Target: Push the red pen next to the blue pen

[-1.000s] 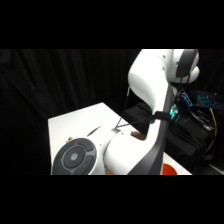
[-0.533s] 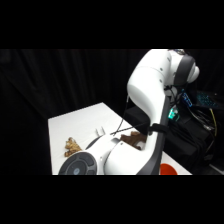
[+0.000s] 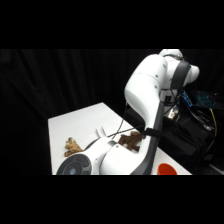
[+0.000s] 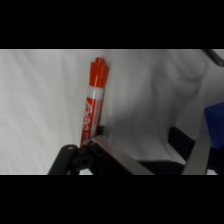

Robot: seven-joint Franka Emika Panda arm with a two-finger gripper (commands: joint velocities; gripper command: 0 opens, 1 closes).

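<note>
The red pen (image 4: 94, 102) lies flat on the white counter (image 4: 40, 100), seen from the wrist. Its long side runs away from the jaws, from near to far, leaning a little to the right. The red cap is at the far end and the white part with writing is nearer.

The gripper (image 4: 145, 155) is low over the counter. Its jaws are spread wide and hold nothing. The left finger (image 4: 117, 157) has its tip right beside the pen's near end, on the pen's right side; I cannot tell if they touch. The right finger (image 4: 197, 155) is well apart from the pen.

A bit of blue shows at the right edge. It may be the blue pen (image 4: 215, 122), but I cannot tell for sure. If so, the pen would need a sideways push to the right.

From the side, the arm (image 3: 150, 100) hides both pens.
</note>
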